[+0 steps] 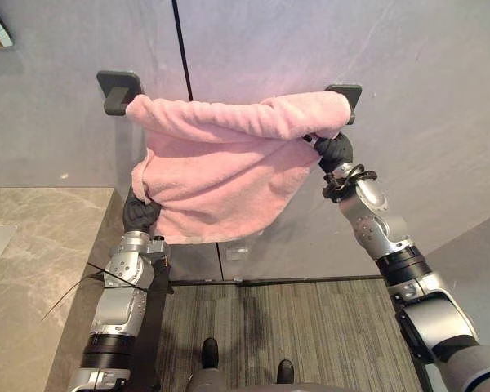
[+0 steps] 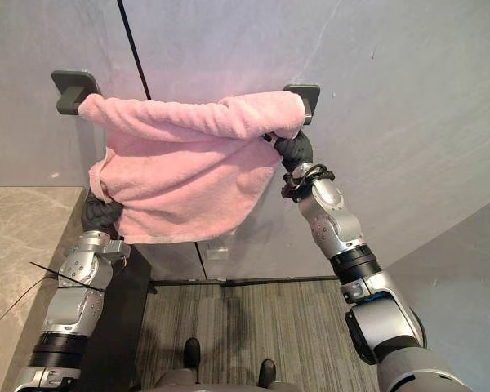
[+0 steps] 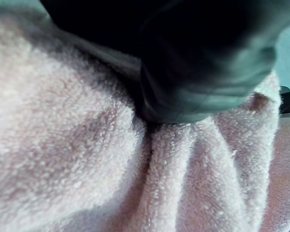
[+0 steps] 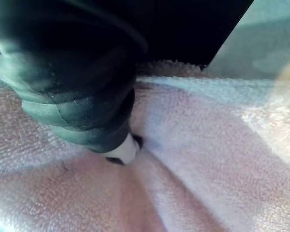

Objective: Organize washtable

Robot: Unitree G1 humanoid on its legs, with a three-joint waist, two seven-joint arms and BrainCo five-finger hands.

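1. Task item. The pink towel (image 1: 229,171) hangs on the grey wall (image 1: 425,122), draped between two dark brackets: the left bracket (image 1: 117,88) and the right bracket (image 1: 347,91). Its upper edge is bunched into a thick roll running from one bracket to the other. Below the roll the cloth hangs in a loose, uneven sheet, lower on my left side than on my right.

2. Left arm. My left arm rises almost vertically beside the marble counter (image 1: 41,269). My left hand (image 1: 140,214) meets the towel at its lower left corner, and the dark ribbed cover sits against the hem. The rest of the hand is behind the cloth. It is grasping the towel. In the left wrist view the dark cover presses directly into folded terry.

3. Right arm. My right arm reaches up and inward, with the wrist bent toward the wall. My right hand (image 1: 335,153) sits just under the right bracket, tucked beneath the rolled edge. In the right wrist view the ribbed cover is buried in a crease of the towel. Its fingers are closed on the towel.

4. Surroundings. Striped carpet (image 1: 310,327) covers the floor below the towel.
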